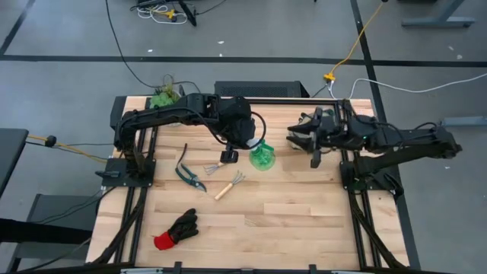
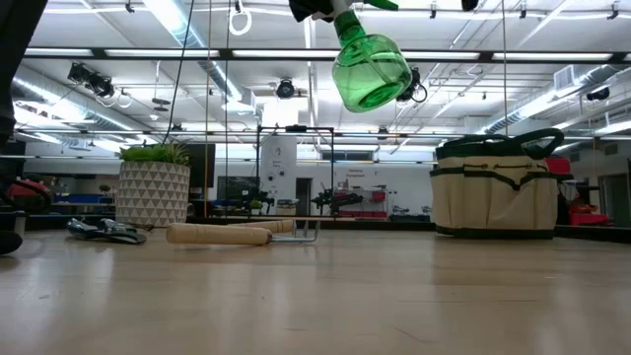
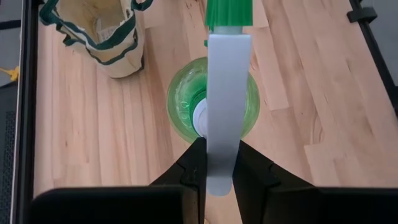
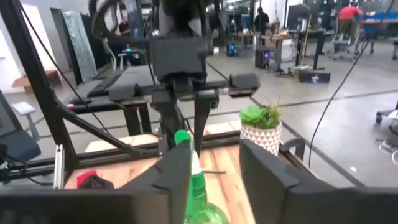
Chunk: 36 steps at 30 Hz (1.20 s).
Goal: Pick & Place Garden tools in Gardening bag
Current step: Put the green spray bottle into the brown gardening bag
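The green spray bottle (image 3: 186, 102) hangs high over the table's middle, with my left gripper (image 3: 221, 163) shut on its sprayer head. The beige gardening bag (image 2: 493, 187) stands on the table to the bottle's right, and my right arm covers most of it in the high view. My right gripper (image 4: 217, 155) is held level above the bag, open, with nothing between its fingers; it faces the bottle. The pruning shears (image 1: 190, 176), the fork (image 1: 221, 162), the rake (image 1: 230, 185) and the black glove with a red cuff (image 1: 176, 230) lie on the table. My left gripper pinches the pale grey sprayer head (image 3: 221, 146) of the spray bottle between its two fingers, which slant down from the table's left. The green nozzle (image 3: 230, 12) points away from the fingers. The bottle's body hangs below, lifted clear of the table.
The leafy plant in a white pot (image 1: 163, 97) stands at the far left corner. Black frame rails (image 1: 137, 190) run along the table's left and right sides. Bare wood (image 1: 289, 221) lies between the rake and the near edge.
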Motion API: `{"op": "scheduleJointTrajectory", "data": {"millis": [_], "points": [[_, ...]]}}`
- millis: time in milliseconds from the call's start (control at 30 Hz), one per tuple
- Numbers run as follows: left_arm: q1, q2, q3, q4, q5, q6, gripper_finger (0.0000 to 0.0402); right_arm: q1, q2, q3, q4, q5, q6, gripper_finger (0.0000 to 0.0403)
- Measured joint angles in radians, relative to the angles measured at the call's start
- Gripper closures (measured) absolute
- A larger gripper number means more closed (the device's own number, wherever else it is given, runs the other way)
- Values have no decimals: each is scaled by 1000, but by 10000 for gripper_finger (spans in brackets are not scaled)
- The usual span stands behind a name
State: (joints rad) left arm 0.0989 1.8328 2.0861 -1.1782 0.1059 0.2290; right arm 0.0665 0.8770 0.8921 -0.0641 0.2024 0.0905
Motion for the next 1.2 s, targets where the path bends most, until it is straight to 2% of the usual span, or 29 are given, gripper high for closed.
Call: {"op": "scheduleJointTrajectory", "data": {"millis": [233,367,533,833,1200], "points": [[0,0,0,0,0,-10,344,0,60,0,29,-7,59,153],[0,0,0,-1,0,-10,344,0,85,0,48,-15,102,121],[0,0,0,-1,0,-9,344,0,110,24,31,-51,137,113],[0,0,0,-1,0,-9,344,0,196,204,-180,-64,111,113],[0,0,0,-1,0,-10,343,0,275,237,-194,-88,111,113]]}}
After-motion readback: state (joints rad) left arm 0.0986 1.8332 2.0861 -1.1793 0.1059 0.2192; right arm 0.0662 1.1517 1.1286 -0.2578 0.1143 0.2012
